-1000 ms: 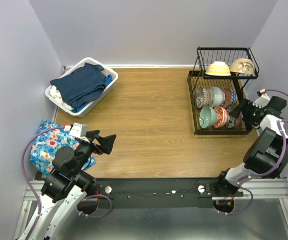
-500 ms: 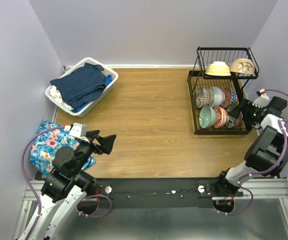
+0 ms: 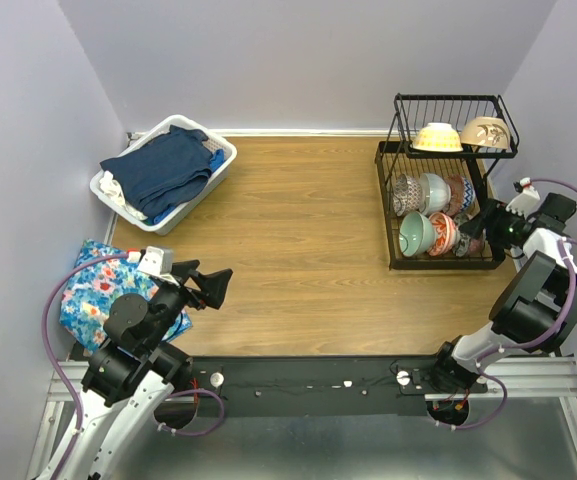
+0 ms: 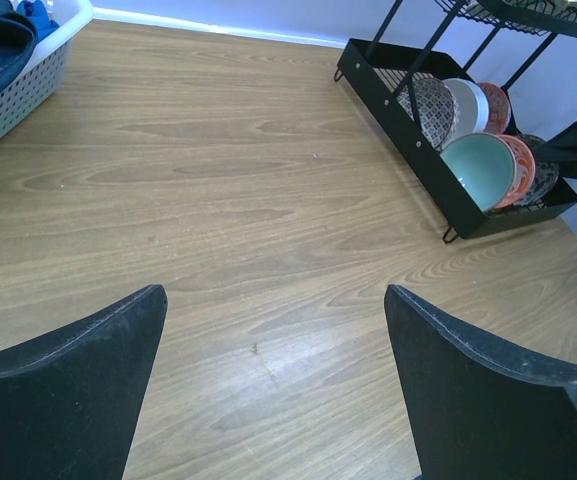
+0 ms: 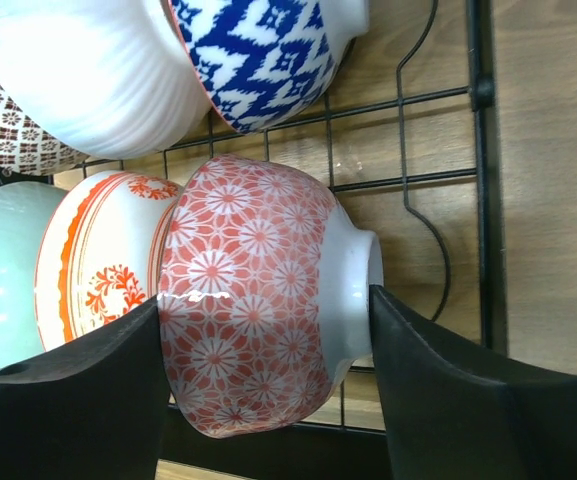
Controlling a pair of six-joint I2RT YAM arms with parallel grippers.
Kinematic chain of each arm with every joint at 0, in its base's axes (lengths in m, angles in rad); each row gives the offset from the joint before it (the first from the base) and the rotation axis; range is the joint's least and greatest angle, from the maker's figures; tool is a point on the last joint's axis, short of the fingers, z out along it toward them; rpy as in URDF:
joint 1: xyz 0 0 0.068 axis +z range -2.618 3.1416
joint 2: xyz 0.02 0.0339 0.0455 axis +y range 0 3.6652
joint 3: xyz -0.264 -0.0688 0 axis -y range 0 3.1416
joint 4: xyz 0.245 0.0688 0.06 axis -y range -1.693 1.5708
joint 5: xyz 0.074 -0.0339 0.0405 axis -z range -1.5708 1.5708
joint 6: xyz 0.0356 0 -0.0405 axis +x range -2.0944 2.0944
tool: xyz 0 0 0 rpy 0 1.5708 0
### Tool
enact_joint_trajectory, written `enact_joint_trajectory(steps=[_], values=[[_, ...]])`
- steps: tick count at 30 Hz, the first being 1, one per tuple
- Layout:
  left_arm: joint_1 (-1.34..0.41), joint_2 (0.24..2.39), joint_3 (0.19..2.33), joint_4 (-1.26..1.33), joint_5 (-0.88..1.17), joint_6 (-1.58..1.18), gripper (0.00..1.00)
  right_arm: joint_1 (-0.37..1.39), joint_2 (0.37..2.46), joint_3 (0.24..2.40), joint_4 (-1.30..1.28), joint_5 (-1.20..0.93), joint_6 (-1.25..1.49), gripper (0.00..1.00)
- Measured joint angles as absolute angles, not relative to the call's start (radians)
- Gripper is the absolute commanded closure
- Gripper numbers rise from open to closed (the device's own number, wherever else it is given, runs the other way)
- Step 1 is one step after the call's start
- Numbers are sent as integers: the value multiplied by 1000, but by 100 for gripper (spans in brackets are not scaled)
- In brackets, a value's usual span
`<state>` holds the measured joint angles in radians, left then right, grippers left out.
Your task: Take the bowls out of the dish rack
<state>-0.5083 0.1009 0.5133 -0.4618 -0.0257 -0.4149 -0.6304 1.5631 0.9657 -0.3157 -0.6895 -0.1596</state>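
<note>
Bowl (image 5: 263, 335), red floral, lies between fingers of right hand (image 5: 266, 300).

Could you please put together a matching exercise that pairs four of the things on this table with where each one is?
Things:
1. cream-yellow bowl
2. mint green bowl
3. red flower-patterned bowl
4. white basket

Places:
A. far left of the table, holding dark blue clothes
B. top tier of the dish rack
C. flanked by the right gripper
D. lower tier, left end of the near row

Pairs: 1-B, 2-D, 3-C, 4-A
</note>
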Motion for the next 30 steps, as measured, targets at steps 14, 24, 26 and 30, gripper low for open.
enact_joint_trajectory(steps=[14,24,26,30], values=[[-508,89,513,-461,-26,-414,1,-635,1537,973,-324,-677,-159,84],[-508,81,513,-461,-25,-412,1,-635,1475,963,-338,-604,-154,99],[-508,80,513,-461,-25,-412,1,-637,1451,963,-339,-598,-139,99],[-509,80,513,-461,-25,-412,1,-634,1402,963,-338,-595,-117,99]])
